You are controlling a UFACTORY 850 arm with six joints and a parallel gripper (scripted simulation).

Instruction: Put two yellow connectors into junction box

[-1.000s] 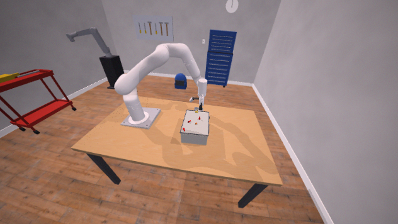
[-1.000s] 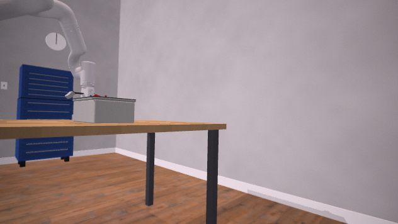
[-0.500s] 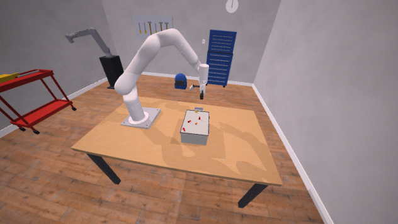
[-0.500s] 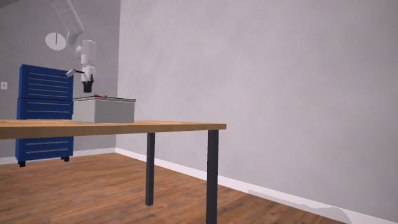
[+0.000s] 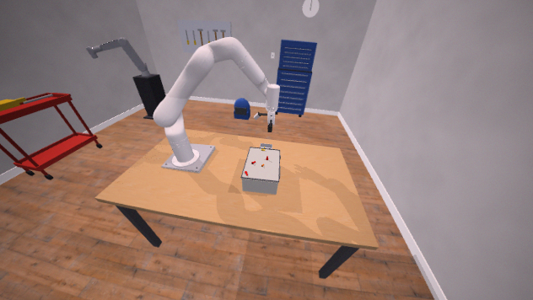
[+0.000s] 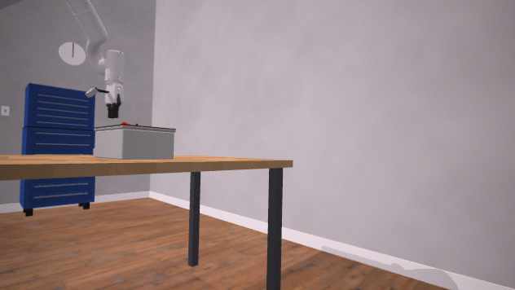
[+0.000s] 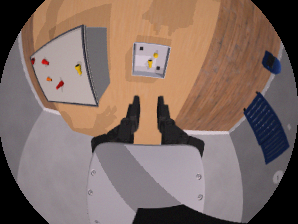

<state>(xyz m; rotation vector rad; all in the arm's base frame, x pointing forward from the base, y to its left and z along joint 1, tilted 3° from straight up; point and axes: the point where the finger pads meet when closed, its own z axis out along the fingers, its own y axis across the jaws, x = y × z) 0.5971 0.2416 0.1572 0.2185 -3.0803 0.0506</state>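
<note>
The grey tool case [image 5: 261, 168] stands on the table with red and orange connectors [image 5: 254, 162] loose on its lid. In the wrist view the lid [image 7: 63, 66] also carries one yellow connector [image 7: 77, 67]. The steel junction box [image 7: 152, 59] sits beside the case, at its far end in the top view [image 5: 266, 147]. Two yellow connectors [image 7: 154, 56] lie inside it. My gripper [image 5: 270, 127] hangs high above the table beyond the box. It also shows in the wrist view [image 7: 147, 106] and in the exterior view [image 6: 112, 114]. Its fingers stand a little apart with nothing between them.
The arm's base plate [image 5: 188, 158] is bolted at the table's left. A blue drawer cabinet [image 5: 296, 77] stands at the back wall, a red cart [image 5: 40, 131] at the left, a second arm on a black stand [image 5: 148, 90] behind.
</note>
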